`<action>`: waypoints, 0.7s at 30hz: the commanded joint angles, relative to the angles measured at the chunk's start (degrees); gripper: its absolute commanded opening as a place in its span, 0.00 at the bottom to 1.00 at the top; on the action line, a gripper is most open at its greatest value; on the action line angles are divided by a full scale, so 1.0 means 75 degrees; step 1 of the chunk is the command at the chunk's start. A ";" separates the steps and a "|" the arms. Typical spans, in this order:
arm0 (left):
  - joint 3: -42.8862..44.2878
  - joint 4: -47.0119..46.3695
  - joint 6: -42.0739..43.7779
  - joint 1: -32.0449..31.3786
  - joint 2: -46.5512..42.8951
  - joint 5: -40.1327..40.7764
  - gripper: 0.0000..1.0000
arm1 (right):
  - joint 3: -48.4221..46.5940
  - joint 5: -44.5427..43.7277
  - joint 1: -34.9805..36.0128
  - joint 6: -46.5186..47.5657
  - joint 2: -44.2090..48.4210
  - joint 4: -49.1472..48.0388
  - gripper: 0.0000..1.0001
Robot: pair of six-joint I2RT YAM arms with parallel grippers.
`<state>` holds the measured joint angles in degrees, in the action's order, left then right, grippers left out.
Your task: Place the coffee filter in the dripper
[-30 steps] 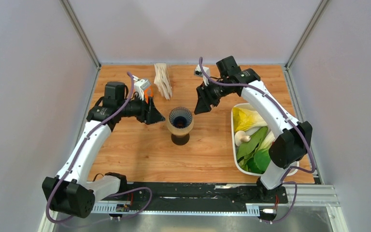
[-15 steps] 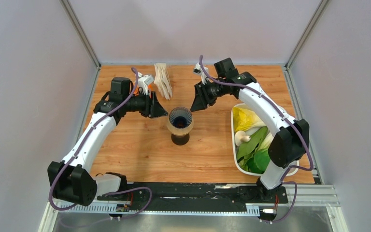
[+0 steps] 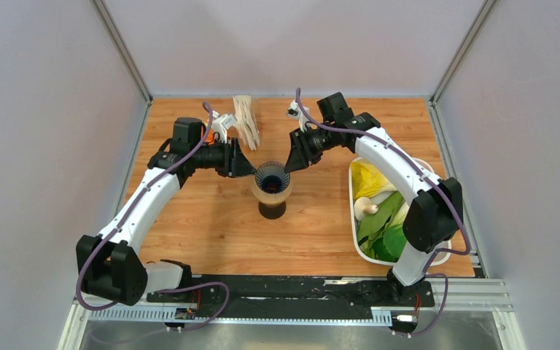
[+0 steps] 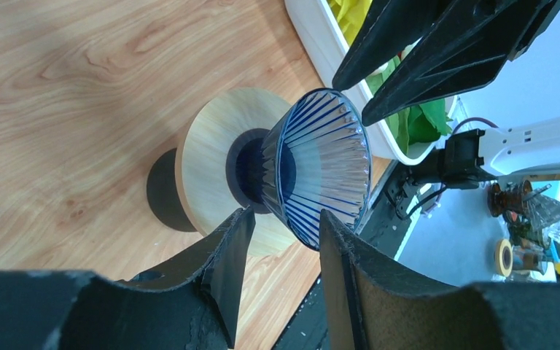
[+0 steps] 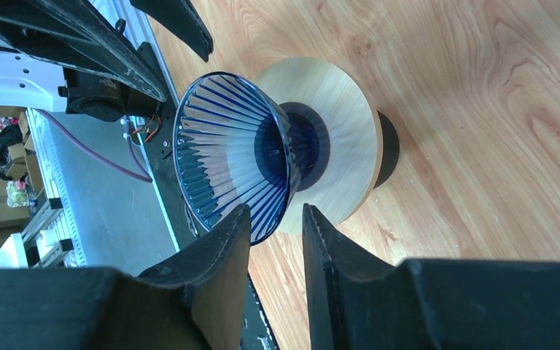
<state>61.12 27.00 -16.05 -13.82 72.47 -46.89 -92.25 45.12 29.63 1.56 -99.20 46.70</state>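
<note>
Near edge of desk (image 3: 211, 233): both arm bases bolted side by side

Right edge, nearer half: white tray (image 3: 353, 219) with leafy greens (image 3: 383, 222), a yellow leaf (image 3: 368, 179) and a pale mushroom-like piece (image 3: 365, 208). No print legible on it

Desk centre: brown spool-shaped pot (image 3: 272, 210) with a tan wooden rim, standing upright. The dripper (image 3: 272, 177) sits in its top, mouth up. It is dark blue and see-through, with radial ribs running down to a round centre hole, and there is no paper inside

Just past centre, left: left gripper (image 3: 246, 169) low beside the dripper's left side, fingers (image 4: 226, 262) parted with a clear gap and the blue rim between them. Tips look just past the blue rim; contact cannot be told

Just past centre, right: right gripper (image 3: 292, 162) beside the dripper's right side, fingers (image 5: 219, 270) also parted by a narrower gap and gripping nothing. The two grippers face each other across the cone

Far edge, left of middle: coffee filters (image 3: 246, 120), a pale fanned stack standing on edge on the wood, apart from the dripper and beyond the left wrist
</note>
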 commanded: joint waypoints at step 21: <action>0.0255 -0.0292 -0.0309 -0.0194 0.0590 -0.0135 0.42 | -0.0053 -0.0090 0.0220 -0.0625 -0.0242 -0.0381 0.28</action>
<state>60.42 26.28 -17.78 -14.98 76.51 -47.05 -91.68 44.95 30.74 -1.21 -100.36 45.84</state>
